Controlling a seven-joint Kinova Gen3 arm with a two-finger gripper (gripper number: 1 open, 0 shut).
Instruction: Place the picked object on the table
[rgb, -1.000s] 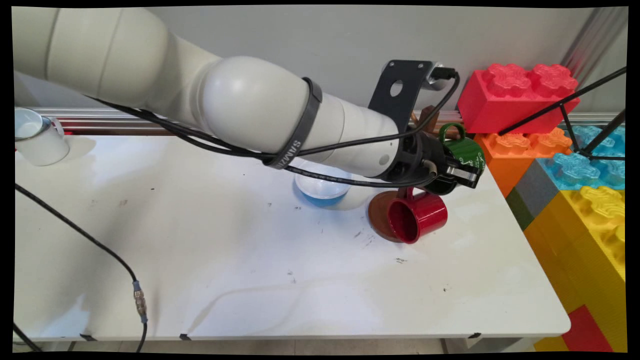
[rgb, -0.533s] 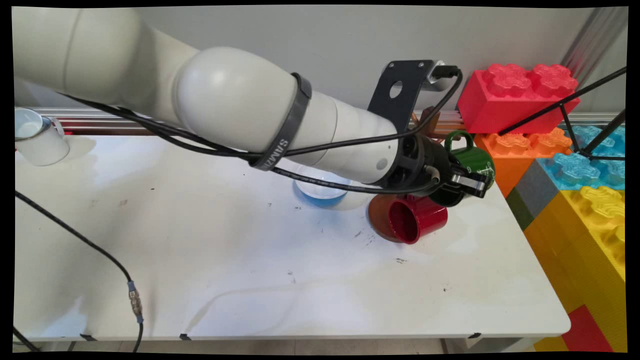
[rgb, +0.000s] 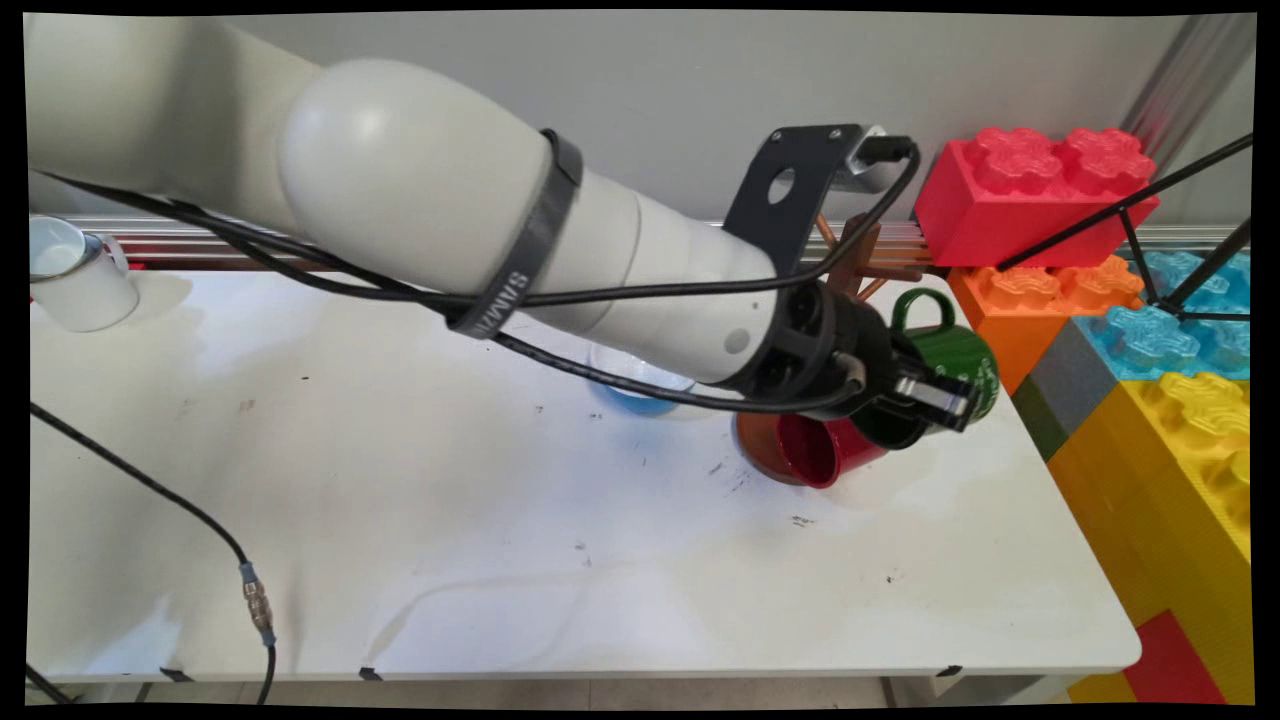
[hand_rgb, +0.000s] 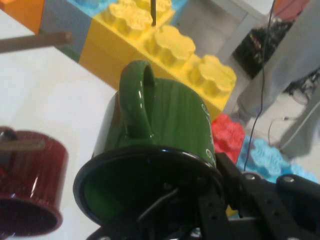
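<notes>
Gripper pinching a green mug above the table's right end

The red mug (rgb: 825, 448) hangs sideways on a brown mug stand; at its 2 o'clock the gripper (rgb: 925, 400) clamps the green mug's (rgb: 950, 355) rim, handle up.

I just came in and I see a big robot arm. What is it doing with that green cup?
The white Kinova arm's end effector is gripping a green mug by its rim and holding it tipped on its side in the air, handle up, above the far right part of the white table. Just beside it, a red mug hangs sideways on a brown mug stand. A blue bowl sits behind the arm, and big toy bricks are stacked at the right.
</notes>
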